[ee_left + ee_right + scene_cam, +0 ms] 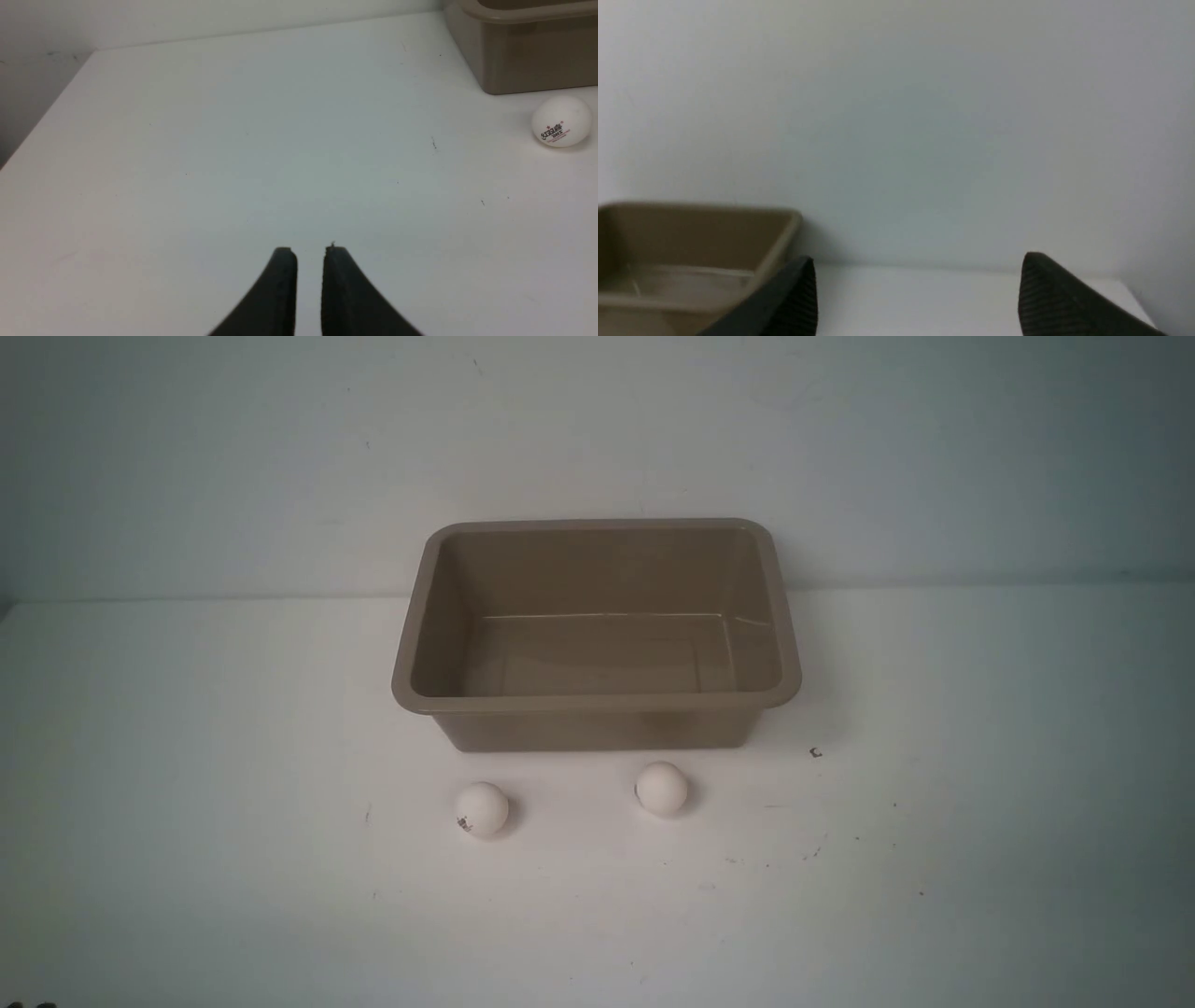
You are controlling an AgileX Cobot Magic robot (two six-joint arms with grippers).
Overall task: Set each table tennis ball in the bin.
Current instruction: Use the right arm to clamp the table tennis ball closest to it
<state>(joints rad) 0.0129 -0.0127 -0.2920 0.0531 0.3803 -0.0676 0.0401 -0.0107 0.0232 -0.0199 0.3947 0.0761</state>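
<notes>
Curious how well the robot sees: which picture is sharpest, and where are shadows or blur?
Left wrist view: sharpest; the logo on the left table tennis ball is crisp. Front view: soft, dim corners, faint shadows beside it and the right table tennis ball. Right wrist view: the bin looks blurred.

Left gripper [308, 252] closed, only a thin slit between the black fingers, nothing held, over bare white table [261, 140]. One ball [561, 121], printed logo facing camera, sits on the table near the bin [523, 60] outer wall, not touching
</notes>
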